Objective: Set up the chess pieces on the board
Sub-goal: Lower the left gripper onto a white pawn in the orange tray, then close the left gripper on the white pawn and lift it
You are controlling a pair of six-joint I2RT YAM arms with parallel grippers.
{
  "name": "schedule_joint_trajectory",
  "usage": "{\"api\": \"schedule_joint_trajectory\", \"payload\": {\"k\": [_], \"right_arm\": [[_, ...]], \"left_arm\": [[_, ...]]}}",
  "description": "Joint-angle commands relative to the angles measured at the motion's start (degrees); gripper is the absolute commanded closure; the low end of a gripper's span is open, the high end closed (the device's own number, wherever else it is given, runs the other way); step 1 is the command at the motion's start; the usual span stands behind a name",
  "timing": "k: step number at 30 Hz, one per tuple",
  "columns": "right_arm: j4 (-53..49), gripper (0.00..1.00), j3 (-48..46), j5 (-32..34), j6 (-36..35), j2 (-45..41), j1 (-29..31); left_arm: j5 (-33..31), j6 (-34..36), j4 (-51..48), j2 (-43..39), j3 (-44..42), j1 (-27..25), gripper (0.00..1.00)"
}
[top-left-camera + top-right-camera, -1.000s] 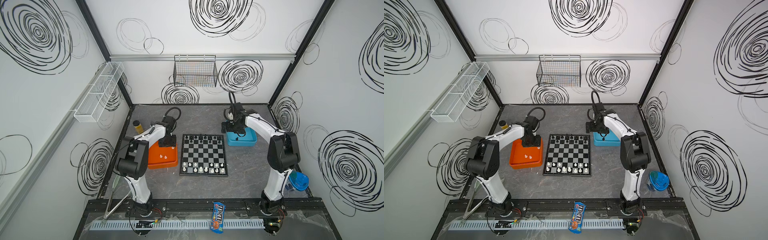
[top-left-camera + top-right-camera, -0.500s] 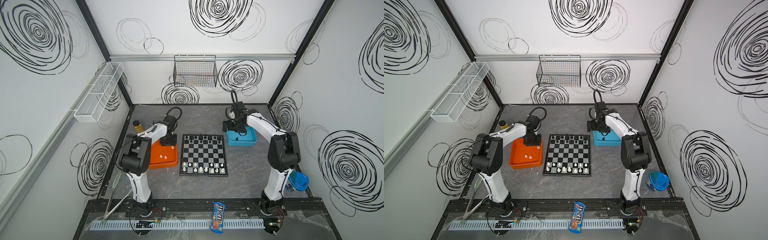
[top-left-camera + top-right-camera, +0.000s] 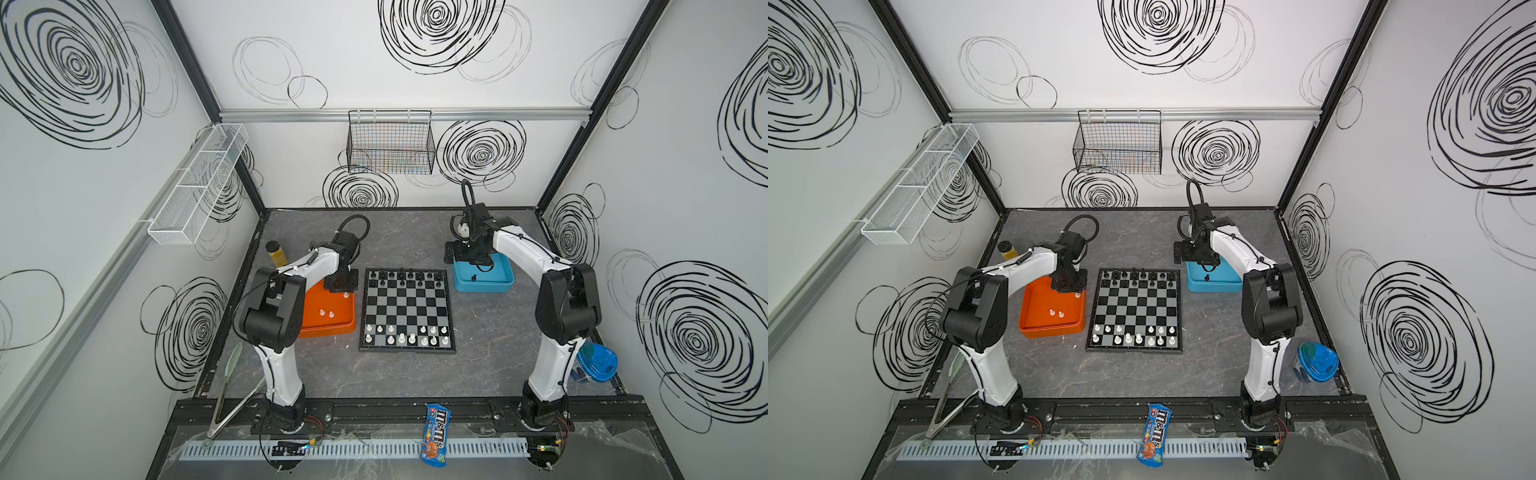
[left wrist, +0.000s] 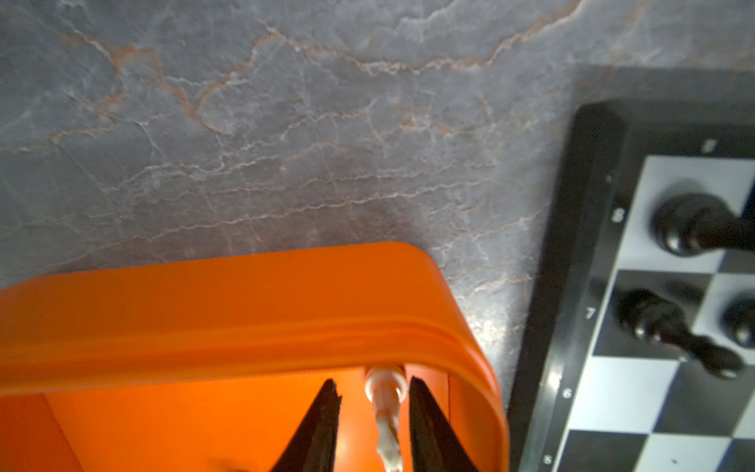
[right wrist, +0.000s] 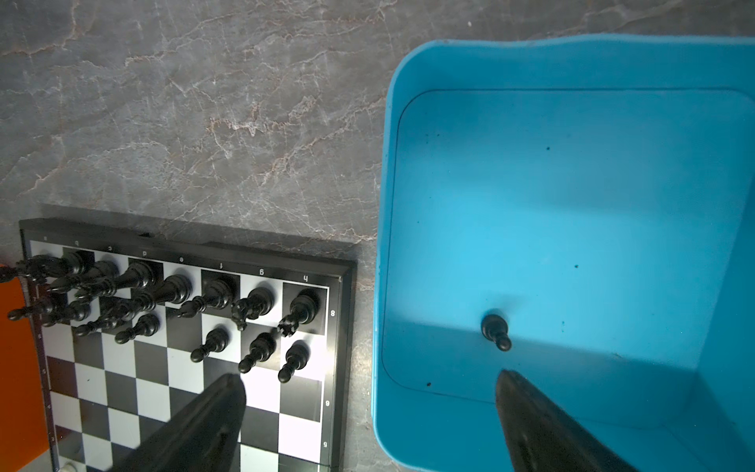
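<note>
**A:** The left end effector is low in a corner of the orange plastic tray. Its black jaws are narrowed around a small white plastic chess piece. A gap shows on one side, so it is not clamped.

**B:** And the right end effector?

**A:** Spread wide and holding nothing. One finger hangs over a corner of the board, the other over the blue plastic tray, where a single black pawn stands.

**B:** Where is the board?

**A:** The flat black-and-silver chessboard lies on the grey marbled table, between the two trays. Black pieces stand along its far rows and white pieces along its near rows. Two more white ones are in the orange tray.
</note>
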Motion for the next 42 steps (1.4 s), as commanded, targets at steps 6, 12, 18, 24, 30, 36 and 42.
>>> {"api": "schedule_joint_trajectory", "payload": {"k": [6,12,18,24,30,36,42], "right_arm": [[0.0,0.00,0.3,0.0,-0.6,0.2,-0.2],[-0.1,0.00,0.3,0.0,-0.6,0.2,-0.2],[-0.1,0.00,0.3,-0.1,-0.6,0.2,-0.2],[0.0,0.00,0.3,-0.1,-0.6,0.3,-0.1],[-0.1,0.00,0.3,0.0,-0.5,0.5,0.0],[-0.1,0.00,0.8,-0.1,-0.5,0.6,0.0],[-0.1,0.00,1.6,0.0,-0.6,1.0,0.0]], "left_arm": [[0.3,-0.7,-1.4,-0.3,-0.3,-0.6,0.73],[0.4,-0.8,-1.6,-0.3,-0.6,-1.1,0.74],[0.4,-0.7,-1.6,-0.4,-1.2,-1.2,0.79],[0.2,-0.8,-1.5,-0.5,-1.7,-1.3,0.86],[-0.3,-0.6,-1.6,-0.9,-1.6,-1.2,0.91],[-1.8,0.3,-3.3,-2.1,-1.1,-1.0,0.94],[-2.2,0.4,-4.8,-5.0,-1.1,-0.6,0.95]]}}
